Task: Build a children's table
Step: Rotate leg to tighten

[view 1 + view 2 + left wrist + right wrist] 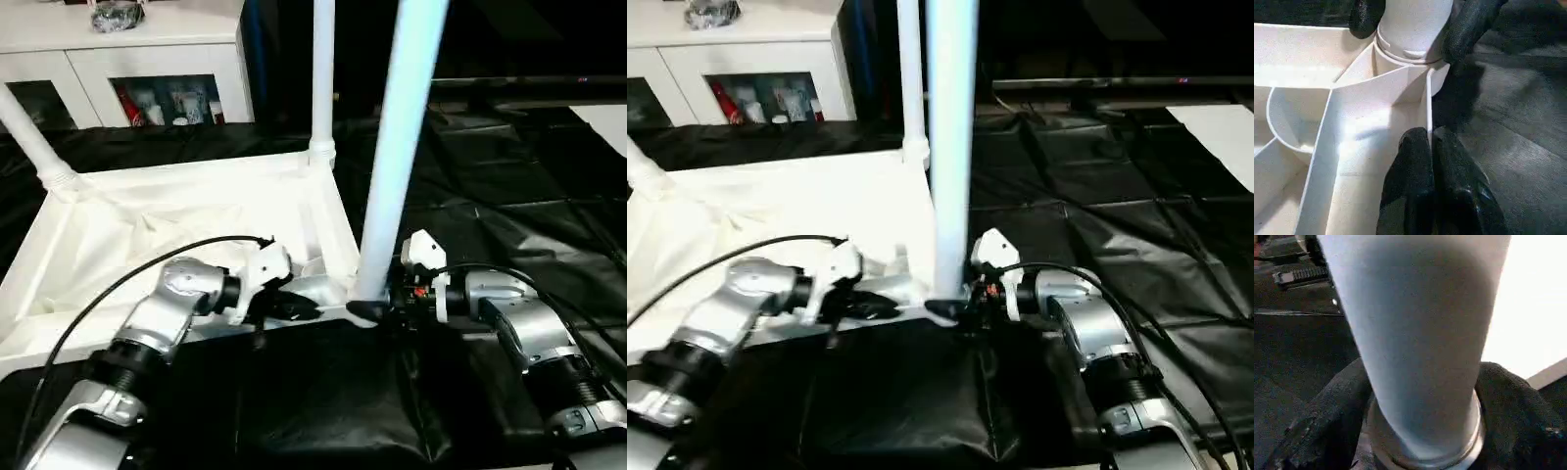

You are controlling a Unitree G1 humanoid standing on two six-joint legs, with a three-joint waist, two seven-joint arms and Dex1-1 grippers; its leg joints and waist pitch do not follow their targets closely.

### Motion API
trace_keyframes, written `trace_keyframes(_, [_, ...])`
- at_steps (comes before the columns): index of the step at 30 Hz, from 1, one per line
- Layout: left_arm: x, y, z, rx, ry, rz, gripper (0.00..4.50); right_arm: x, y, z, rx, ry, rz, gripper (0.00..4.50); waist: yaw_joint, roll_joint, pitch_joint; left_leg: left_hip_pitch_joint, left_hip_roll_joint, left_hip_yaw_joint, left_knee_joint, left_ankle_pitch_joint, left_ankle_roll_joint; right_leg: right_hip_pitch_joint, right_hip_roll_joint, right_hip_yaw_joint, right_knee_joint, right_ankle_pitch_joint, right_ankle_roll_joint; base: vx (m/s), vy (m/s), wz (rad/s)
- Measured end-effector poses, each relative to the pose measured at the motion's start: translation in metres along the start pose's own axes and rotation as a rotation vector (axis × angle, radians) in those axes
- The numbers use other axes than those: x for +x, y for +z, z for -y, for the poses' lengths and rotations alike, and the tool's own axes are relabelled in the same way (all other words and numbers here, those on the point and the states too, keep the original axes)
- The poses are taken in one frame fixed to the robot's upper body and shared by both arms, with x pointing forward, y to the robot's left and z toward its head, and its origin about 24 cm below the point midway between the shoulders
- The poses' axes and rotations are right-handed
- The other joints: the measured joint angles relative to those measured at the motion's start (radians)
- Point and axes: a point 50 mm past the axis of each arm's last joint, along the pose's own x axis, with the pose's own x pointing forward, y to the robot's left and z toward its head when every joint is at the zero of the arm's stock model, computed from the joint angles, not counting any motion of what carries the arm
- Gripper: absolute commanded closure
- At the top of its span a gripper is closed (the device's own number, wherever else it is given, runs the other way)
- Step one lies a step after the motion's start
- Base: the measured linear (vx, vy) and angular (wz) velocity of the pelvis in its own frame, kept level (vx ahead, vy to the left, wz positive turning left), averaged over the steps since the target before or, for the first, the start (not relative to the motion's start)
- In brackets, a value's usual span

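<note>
The white tabletop (pixel 147 235) lies upside down, ribbed underside up. Three white legs stand in its corner sockets: the near one (pixel 402 127), one at the far corner (pixel 322 78) and a leaning one at the left (pixel 34 142). My left gripper (pixel 1431 139) is shut on the tabletop's thin rim wall (pixel 1427 93), just beside the near socket. My right gripper (pixel 367 311) stands open around the near leg's base, with one black finger (pixel 1327 431) on each side of the collar, close against it.
Crinkled black sheeting (pixel 509 215) covers the floor around the tabletop and under my forearms. A white cabinet with glass doors (pixel 147 69) stands at the back left. A dark bar runs across the back right.
</note>
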Motion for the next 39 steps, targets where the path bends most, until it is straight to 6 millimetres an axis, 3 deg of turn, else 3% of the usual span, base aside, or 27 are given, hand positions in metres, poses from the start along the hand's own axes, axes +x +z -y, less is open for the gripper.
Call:
trace_keyframes(7, [-0.001, -0.001, 0.002, -0.016, -0.018, 0.004, 4.5, 0.0, -0.001, -0.002, 0.032, 0.032, 0.005, 1.83, 0.007, -0.001, 0.0, 0.0, 0.0, 0.0, 0.0, 0.0, 0.0, 0.0, 0.0, 0.0, 0.0, 0.0, 0.0, 0.0, 0.0, 0.0])
trace_keyframes(13, [0.008, -0.001, 0.002, -0.056, 0.006, 0.026, 4.5, 0.001, -0.006, -0.004, 0.063, 0.003, 0.022, 1.95, 0.012, -0.002, 0.0, 0.0, 0.0, 0.0, 0.0, 0.0, 0.0, 0.001, 0.0, 0.001, 0.0, -0.001, 0.001, 0.0, 0.0, 0.0])
trace_keyframes(16, [0.014, 0.001, -0.007, -0.082, 0.102, 0.031, 4.5, 0.01, -0.008, 0.004, 0.105, -0.159, 0.072, 1.96, 0.006, -0.004, -0.001, 0.002, 0.0, 0.001, 0.001, 0.0, 0.0, 0.001, 0.0, 0.001, 0.0, -0.002, 0.003, 0.0, 0.0, 0.0])
trace_keyframes(20, [0.026, 0.009, -0.022, -0.097, 0.265, 0.02, 4.5, 0.029, -0.004, 0.021, 0.189, -0.441, 0.129, 1.97, -0.022, -0.006, -0.001, 0.003, 0.0, 0.001, 0.001, 0.001, -0.001, 0.001, 0.0, 0.001, -0.001, -0.003, 0.005, 0.0, 0.0, 0.0])
trace_keyframes(29, [0.044, 0.02, -0.034, -0.138, 0.42, 0.022, 4.5, 0.054, 0.005, 0.035, 0.252, -0.74, 0.166, 1.97, -0.044, -0.007, -0.001, 0.003, -0.001, 0.0, 0.001, 0.001, -0.002, 0.001, 0.0, 0.001, -0.001, -0.002, 0.004, 0.0, 0.0, 0.0])
trace_keyframes(32, [0.044, 0.021, -0.034, -0.136, 0.418, 0.026, 4.5, 0.054, 0.006, 0.034, 0.24, -0.739, 0.177, 1.27, -0.045, -0.007, -0.001, 0.002, -0.001, 0.0, 0.001, 0.001, -0.001, 0.002, 0.0, 0.001, -0.001, 0.001, -0.001, 0.0, 0.0, 0.0])
trace_keyframes(39, [0.036, 0.018, -0.032, -0.114, 0.363, 0.031, 4.5, 0.048, 0.006, 0.031, 0.182, -0.599, 0.167, 0.77, -0.047, -0.008, -0.001, 0.001, 0.0, 0.0, 0.0, 0.001, -0.001, -0.001, 0.0, 0.001, -0.001, 0.001, -0.001, 0.0, 0.0, 0.0])
